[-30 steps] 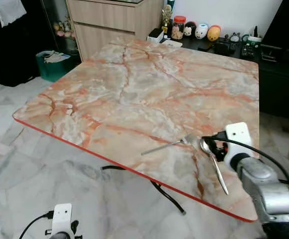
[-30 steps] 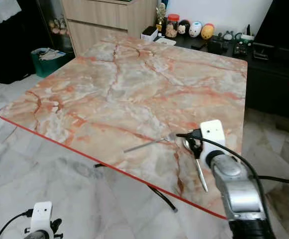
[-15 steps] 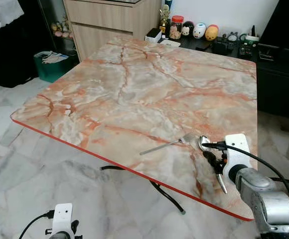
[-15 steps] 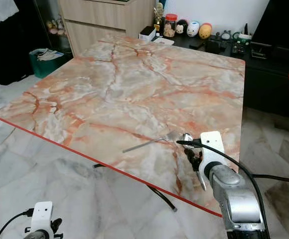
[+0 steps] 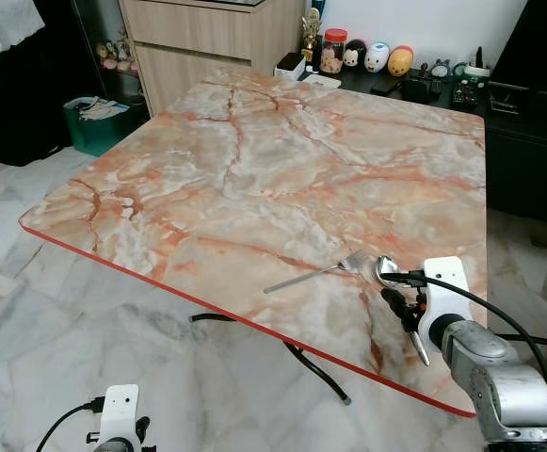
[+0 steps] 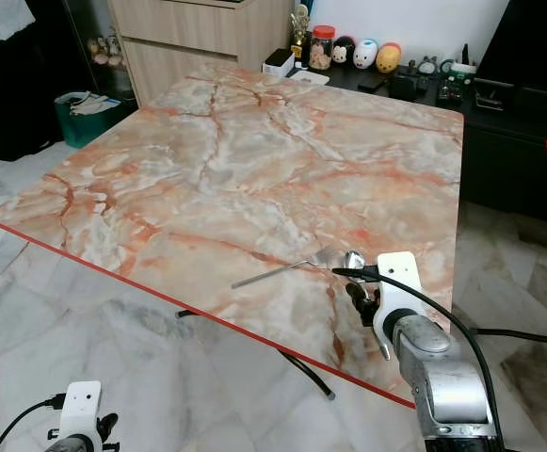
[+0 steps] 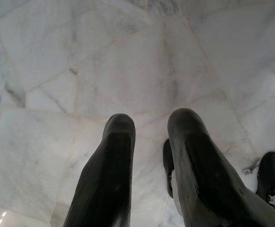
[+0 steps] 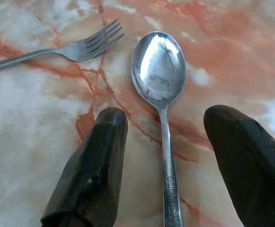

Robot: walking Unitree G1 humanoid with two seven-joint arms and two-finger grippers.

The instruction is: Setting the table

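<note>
Low on the left, the left gripper point(image 7: 149, 142) hangs idle over the pale marble floor point(image 5: 28, 311), its two black fingers point(image 7: 113, 156) parted with nothing between them. Further left in the room a green bin point(image 5: 99, 122) stands by a wooden cabinet point(image 5: 207, 42). The desk point(image 5: 254, 169) has a peach and orange marble top with red veins and a thin red edge, and its black metal legs show under its near side. Towards its near right corner lies a steel fork point(image 5: 315, 274), handle pointing left and tines to the right, flat on the top. Just beside the tines lies a shiny steel spoon point(image 8: 158, 71), bowl up and bright with reflection, its slim handle stamped with lettering too small to read and running back towards the robot. The right gripper point(image 8: 165, 165) is low over the desk at the spoon's handle with its fingers point(image 8: 94, 165) released and spread wide, one on each side of the handle, neither touching it; the bowl lies just beyond the fingertips. Behind the desk on the right a dark low unit point(image 5: 527, 113) carries a jar point(image 5: 332, 52) and small round figurines point(image 5: 381, 58).
</note>
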